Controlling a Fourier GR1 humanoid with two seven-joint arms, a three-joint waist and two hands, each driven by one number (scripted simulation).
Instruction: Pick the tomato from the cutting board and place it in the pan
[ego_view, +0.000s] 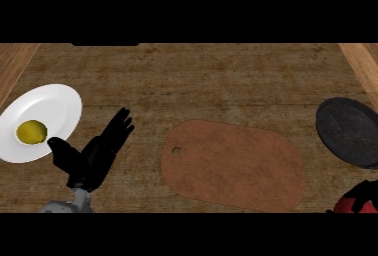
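While no writing shows | right hand (367, 199) holds tomato (351, 205) | pan (348, 131) beside

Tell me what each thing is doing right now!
Tomato: red, off the board, held in the right hand at the lower right corner.
Right hand: curled round the tomato.
Left hand: open, resting, fingers up.
Cutting board: flat, nothing on it.
Pan: dark, nothing in it.
Plate: white, holding a yellow fruit.

Dim, even light across table (221, 85); no cast shadows or glare. White plate (52, 107) brightest. Edges stretch round shapes.
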